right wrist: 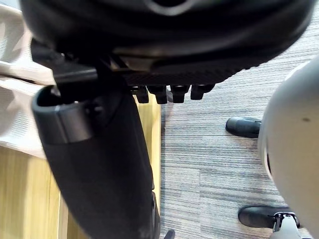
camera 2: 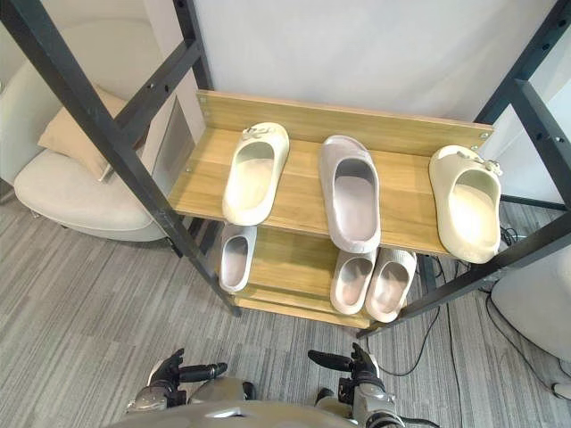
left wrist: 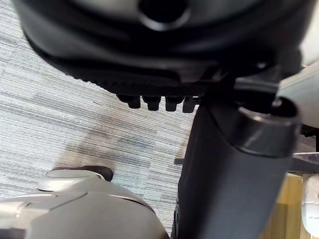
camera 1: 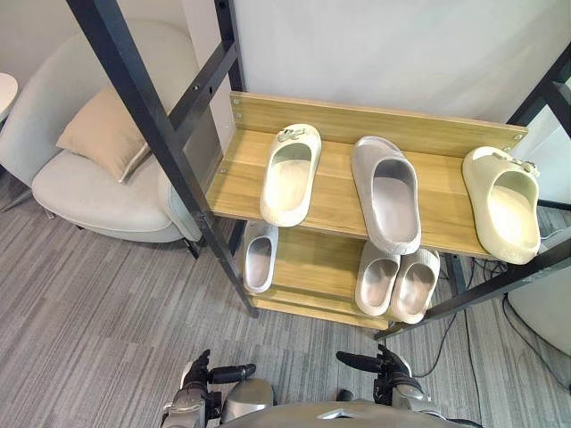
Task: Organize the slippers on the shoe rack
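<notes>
Hands first: the left hand [camera 1: 203, 374] and right hand [camera 1: 385, 367] hang low over the floor in front of the rack [camera 1: 357, 120], well apart from it. Their fingers are loose and straight, the thumbs turned inward, and they hold nothing. On the top shelf [camera 1: 339, 203] a cream slipper [camera 1: 290, 174] lies near the left edge, a grey slipper [camera 1: 385, 192] at the middle and a second cream slipper [camera 1: 502, 203] at the right edge. On the lower shelf [camera 1: 312, 259] a lone grey slipper [camera 1: 259, 257] sits at the left edge, and a pair [camera 1: 376, 278] lies side by side, touching, toward the right. I judge only that pair sorted. The cream ones are split by the grey slipper, whose mate seems to be the lone one below. Pairing is not yet begun.
</notes>
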Motion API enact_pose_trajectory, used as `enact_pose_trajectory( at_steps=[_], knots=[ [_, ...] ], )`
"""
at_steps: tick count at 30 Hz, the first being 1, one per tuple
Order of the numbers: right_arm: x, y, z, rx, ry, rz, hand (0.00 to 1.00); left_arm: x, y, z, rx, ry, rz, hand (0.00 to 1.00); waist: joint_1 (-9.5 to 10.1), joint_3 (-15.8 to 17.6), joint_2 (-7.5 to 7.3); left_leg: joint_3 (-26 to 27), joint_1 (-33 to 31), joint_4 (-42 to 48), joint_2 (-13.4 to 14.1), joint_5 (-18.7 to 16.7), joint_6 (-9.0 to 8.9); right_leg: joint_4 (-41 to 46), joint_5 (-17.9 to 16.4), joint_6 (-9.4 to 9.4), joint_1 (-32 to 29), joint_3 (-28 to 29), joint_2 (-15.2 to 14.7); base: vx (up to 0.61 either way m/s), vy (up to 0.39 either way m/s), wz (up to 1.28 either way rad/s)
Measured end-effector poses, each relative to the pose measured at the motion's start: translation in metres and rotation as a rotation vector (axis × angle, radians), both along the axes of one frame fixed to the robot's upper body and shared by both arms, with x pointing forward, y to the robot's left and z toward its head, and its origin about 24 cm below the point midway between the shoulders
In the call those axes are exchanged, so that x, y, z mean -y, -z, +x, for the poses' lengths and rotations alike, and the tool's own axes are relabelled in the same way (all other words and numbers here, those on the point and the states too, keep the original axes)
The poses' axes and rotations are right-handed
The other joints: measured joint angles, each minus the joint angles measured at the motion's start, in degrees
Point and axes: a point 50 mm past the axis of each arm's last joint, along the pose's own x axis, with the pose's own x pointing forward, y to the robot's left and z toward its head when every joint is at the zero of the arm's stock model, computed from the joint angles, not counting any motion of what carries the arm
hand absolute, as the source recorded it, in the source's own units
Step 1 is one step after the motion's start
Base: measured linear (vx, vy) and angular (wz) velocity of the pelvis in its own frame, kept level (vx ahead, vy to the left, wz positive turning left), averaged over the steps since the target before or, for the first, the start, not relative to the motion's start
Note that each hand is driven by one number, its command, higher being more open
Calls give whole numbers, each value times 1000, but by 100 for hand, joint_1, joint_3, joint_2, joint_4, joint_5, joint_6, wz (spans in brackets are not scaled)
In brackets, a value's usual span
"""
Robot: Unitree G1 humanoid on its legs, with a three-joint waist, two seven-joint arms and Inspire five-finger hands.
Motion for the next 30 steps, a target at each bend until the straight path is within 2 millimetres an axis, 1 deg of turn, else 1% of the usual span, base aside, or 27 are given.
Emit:
enact_pose_trajectory(
  at_steps=[2,4,6,7,8,9,10,12,14,15,16,18,19,20,21,22,23,24,25,27,28,30],
  knots=[
    [-2,0,0,-2,-28,1,100,0,0,0,-1,3,-1,100,-8,-4,-3,-59,35,-87,-10,56,-8,-41,10,-11,55,-56,5,-2,-59,15],
    [-8,0,2,-4,-95,6,100,0,0,-1,-4,4,-1,100,6,-31,-21,-109,61,-194,-17,119,-15,-102,37,-30,66,-104,18,-40,-63,13],
    [-27,-1,10,8,-299,4,100,-1,0,-1,-6,14,6,100,15,-37,-53,-199,40,-312,-37,232,-15,-199,108,-57,73,-175,30,-47,-45,12],
    [-28,-2,10,9,-309,4,100,-1,0,-1,-6,16,7,100,15,-37,-54,-201,41,-317,-38,236,-17,-200,110,-58,73,-178,30,-57,-30,11],
    [-41,-3,15,22,-430,15,100,-1,0,-1,-7,22,10,100,37,-39,-58,-225,42,-366,-45,289,-19,-216,136,-76,68,-196,31,-53,-15,6],
    [-47,-5,18,34,-482,20,100,-1,0,-1,-6,23,10,100,52,-38,-60,-231,40,-382,-48,311,-19,-228,150,-82,65,-200,31,-59,-8,6],
    [-60,-9,25,65,-572,35,100,-1,0,-1,-7,30,13,100,88,-36,-64,-238,39,-428,-56,364,-17,-243,177,-103,54,-202,30,-100,-5,5],
    [-93,-23,41,166,-781,70,100,-1,-1,2,1,50,20,100,192,-28,-93,-269,-7,-450,-65,431,-12,-279,245,-105,19,-215,30,-126,5,4],
    [-127,-44,58,288,-966,120,100,-3,-2,5,13,60,33,100,261,-24,-160,-269,-79,-467,-66,506,-16,-289,312,-128,-69,-199,31,-114,15,-1],
    [-133,-49,61,312,-1001,132,100,-3,-3,6,15,64,36,100,279,-18,-171,-269,-82,-480,-66,522,-17,-289,326,-125,-79,-193,31,-89,15,-4],
    [-152,-64,69,387,-1090,170,100,-5,-4,7,20,66,42,100,315,-19,-222,-259,-82,-548,-71,580,-20,-291,356,-144,-117,-170,27,-105,20,-7],
    [-177,-93,77,520,-1188,252,100,-8,-4,7,20,62,59,100,354,-14,-293,-217,-79,-612,-67,629,-34,-286,404,-152,-177,-107,26,-98,25,-13],
    [-183,-104,79,566,-1209,291,100,-8,-4,6,17,60,63,100,370,-22,-308,-188,-79,-626,-65,638,-36,-283,430,-142,-207,-65,25,-81,40,-24],
    [-192,-125,79,659,-1246,363,100,-9,-4,4,14,55,70,100,389,-28,-317,-118,-78,-630,-60,642,-35,-262,460,-142,-257,10,22,-54,37,-24],
    [-195,-134,79,698,-1258,391,100,-9,-4,4,14,54,71,100,389,-28,-317,-89,-75,-629,-59,642,-35,-262,473,-142,-267,40,20,-64,46,-26],
    [-197,-144,80,739,-1265,425,100,-10,-4,4,14,53,74,100,386,-40,-338,-38,-67,-618,-58,636,-43,-244,480,-136,-284,81,8,-50,55,-25],
    [-196,-176,81,875,-1283,497,100,-10,-4,4,13,56,84,100,325,-36,-324,24,-67,-615,-63,607,-85,-168,481,-133,-352,159,-14,-61,65,-22],
    [-195,-183,81,906,-1289,503,100,-10,-4,4,11,57,86,100,309,-35,-322,37,-66,-615,-65,605,-86,-162,482,-131,-359,172,-19,-64,74,-20],
    [-193,-196,82,964,-1289,522,100,-10,-4,3,11,58,88,100,283,-36,-324,67,-60,-612,-69,600,-89,-158,492,-117,-368,205,-27,-40,45,-18],
    [-180,-237,85,1153,-1227,613,100,-10,-4,3,14,78,101,100,191,-41,-315,131,-48,-556,-70,563,-92,-133,499,-108,-382,279,-34,-16,23,-16],
    [-178,-244,87,1185,-1214,620,100,-10,-4,3,15,81,102,100,173,-41,-315,135,-49,-541,-70,557,-100,-129,499,-108,-382,285,-34,-9,11,-5],
    [-167,-269,92,1310,-1155,631,100,-10,-4,3,13,100,106,100,116,-45,-309,163,-49,-489,-63,545,-93,-124,503,-102,-377,315,-32,-10,10,-9]
  ],
)
